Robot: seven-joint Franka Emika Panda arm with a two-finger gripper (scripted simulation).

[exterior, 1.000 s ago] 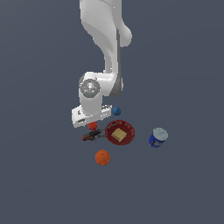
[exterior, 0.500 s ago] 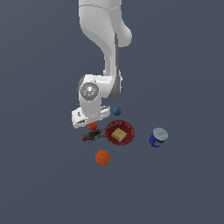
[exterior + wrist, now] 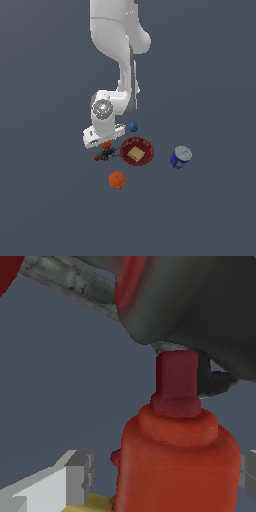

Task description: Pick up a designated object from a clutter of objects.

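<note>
Red-orange drill-like tool lies beneath the arm's wrist, just beside the black-and-red tool and near the red bowl. The jaws stand open, one finger either side of its body.

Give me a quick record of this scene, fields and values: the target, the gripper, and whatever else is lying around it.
target: red-orange tool, dark red nose, some yellow at its base
gripper: gripper low over the clutter, one finger on each side of the tool; closure unclear
beside target: black-red tool
bowl: red bowl holding a tan block
can: blue can, white lid
fruit: orange fruit
ball: blue ball
</note>
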